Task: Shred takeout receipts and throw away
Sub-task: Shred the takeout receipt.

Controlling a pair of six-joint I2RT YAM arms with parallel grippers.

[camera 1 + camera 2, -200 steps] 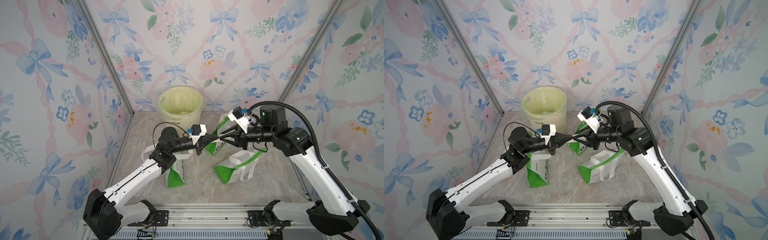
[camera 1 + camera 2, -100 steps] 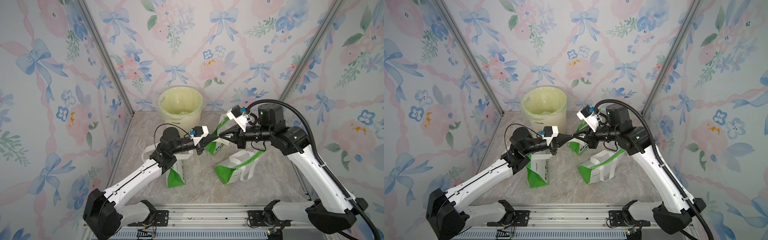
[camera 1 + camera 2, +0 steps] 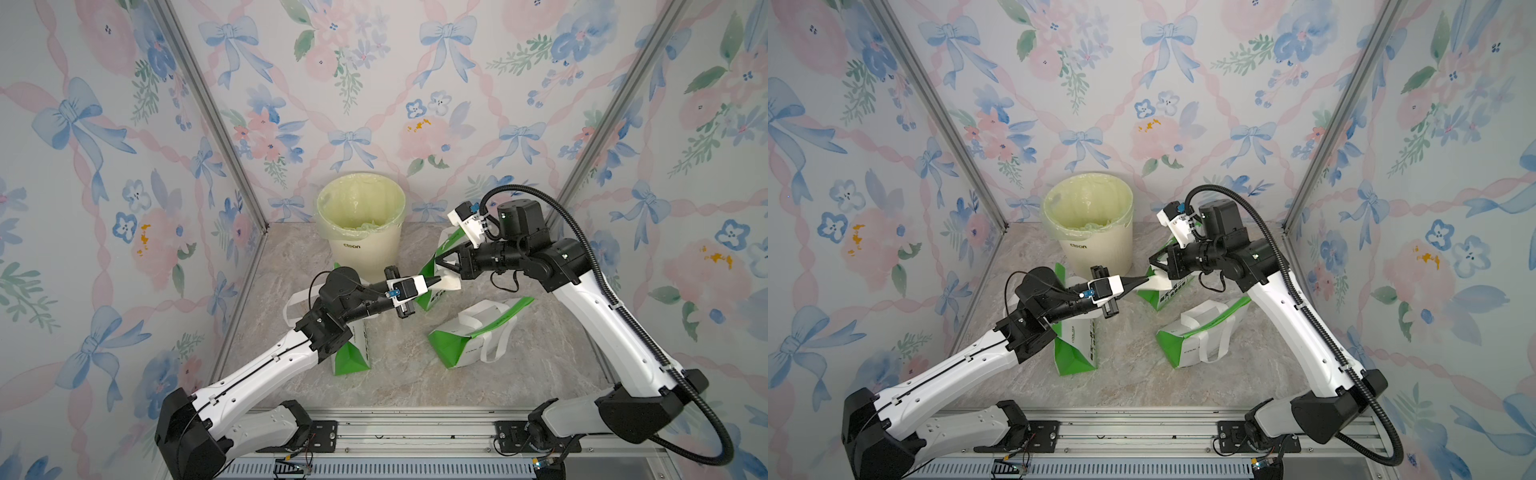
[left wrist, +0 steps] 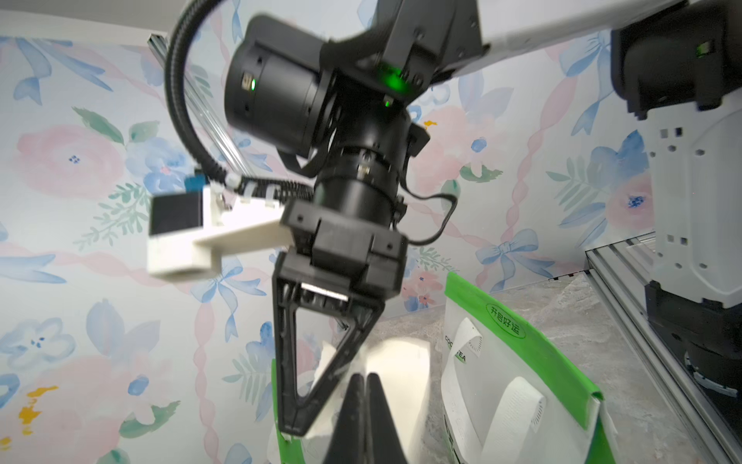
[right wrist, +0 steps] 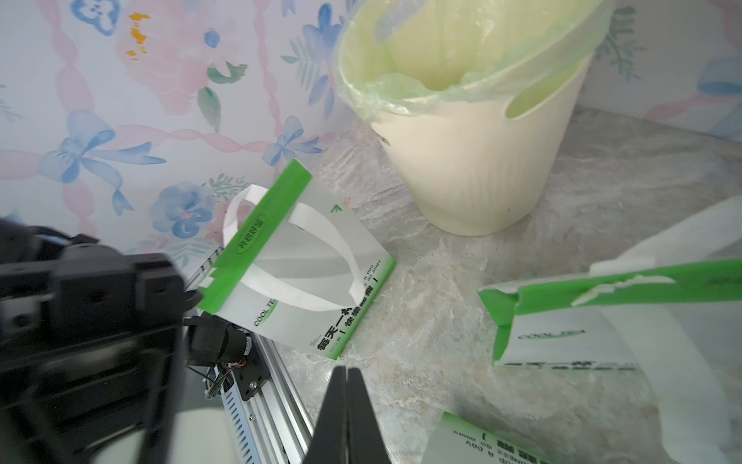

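Containers first.

The bin (image 3: 360, 257) is cream and stands upright at upper centre of both top views, against the back wall. A pale green liner (image 3: 359, 199) is folded over its rim. Inside, only the liner's bunched folds show at the bottom.

Three green-and-white bags are on the marble table (image 3: 395, 374).
- The standing bag (image 3: 351, 359) is lower left of centre, partly under the left arm (image 3: 266, 365).
- The lying bag (image 3: 465, 349) is on its side right of centre, with its loop handles toward the front.
- The middle bag (image 3: 433, 297) is upright, just below and behind the fingertips.

No view looks into a bag's mouth, so their contents cannot be told.

The left gripper (image 3: 436, 281) has its fingers pressed together on the left edge of the takeout receipt (image 3: 451, 284). The receipt is a small white slip held in the air at frame centre, over the middle bag and lower right of the bin. The right gripper (image 3: 438, 261) has its fingers together, with the tip just above the slip.

What each wrist view adds:
- **Left wrist view:** The takeout receipt (image 4: 401, 369) is blurred, just past the left gripper (image 4: 363, 387). The right gripper (image 4: 297, 426) is side-on, a closed triangle with one finger crossing the slip's edge.
- **Right wrist view:** The right gripper (image 5: 347, 379) is closed and the slip is out of sight, so I cannot tell whether it pinches the paper. This view alone shows the oval label on the standing bag (image 5: 297, 261).
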